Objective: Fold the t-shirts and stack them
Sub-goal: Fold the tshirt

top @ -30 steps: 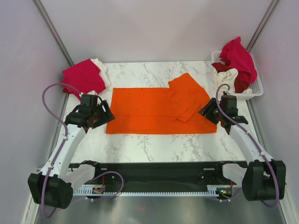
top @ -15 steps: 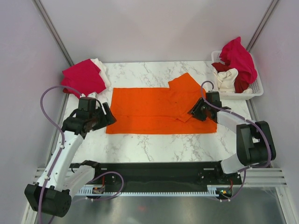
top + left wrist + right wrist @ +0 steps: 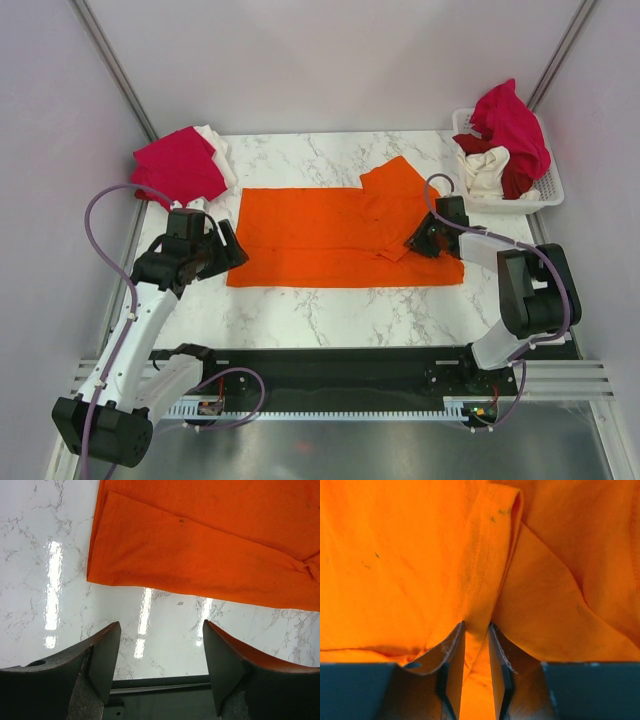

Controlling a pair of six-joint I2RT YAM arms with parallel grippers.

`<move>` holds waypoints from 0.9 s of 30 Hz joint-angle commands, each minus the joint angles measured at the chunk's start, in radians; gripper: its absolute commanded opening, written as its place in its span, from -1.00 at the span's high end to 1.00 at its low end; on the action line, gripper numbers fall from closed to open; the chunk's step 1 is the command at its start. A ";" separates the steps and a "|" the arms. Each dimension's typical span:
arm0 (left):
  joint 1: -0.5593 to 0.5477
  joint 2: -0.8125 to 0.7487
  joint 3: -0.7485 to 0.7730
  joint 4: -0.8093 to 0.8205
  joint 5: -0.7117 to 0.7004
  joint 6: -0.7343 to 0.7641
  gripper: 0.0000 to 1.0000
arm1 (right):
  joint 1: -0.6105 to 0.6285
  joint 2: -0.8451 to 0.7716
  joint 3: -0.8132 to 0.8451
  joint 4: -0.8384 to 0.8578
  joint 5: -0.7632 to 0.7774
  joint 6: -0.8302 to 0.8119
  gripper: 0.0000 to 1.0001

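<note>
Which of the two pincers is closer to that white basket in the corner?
Right. The right pincer rests on the orange shirt at its folded end, a little nearer and to the left of the basket. The left pincer hangs off the shirt's opposite edge, far away.

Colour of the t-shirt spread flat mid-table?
The spread t-shirt is plain bright orange. The top external view shows it best.

No word, label, brand mark or number could be read in any view, neither on the orange t-shirt (image 3: 320,235) nor on the white basket (image 3: 553,188).
</note>
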 commanded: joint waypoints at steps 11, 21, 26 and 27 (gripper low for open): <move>-0.001 -0.022 -0.006 0.009 -0.023 0.028 -0.47 | 0.007 0.019 0.112 0.016 -0.002 -0.020 0.64; -0.001 -0.041 -0.007 0.009 -0.031 0.024 -0.46 | 0.036 0.174 0.383 -0.043 -0.062 -0.072 -0.47; -0.001 -0.044 -0.007 0.011 -0.031 0.024 -0.46 | 0.035 0.233 0.590 -0.143 -0.018 -0.137 -0.55; 0.000 -0.044 -0.006 0.011 -0.032 0.024 -0.46 | 0.036 0.236 0.624 -0.149 -0.013 -0.140 -0.56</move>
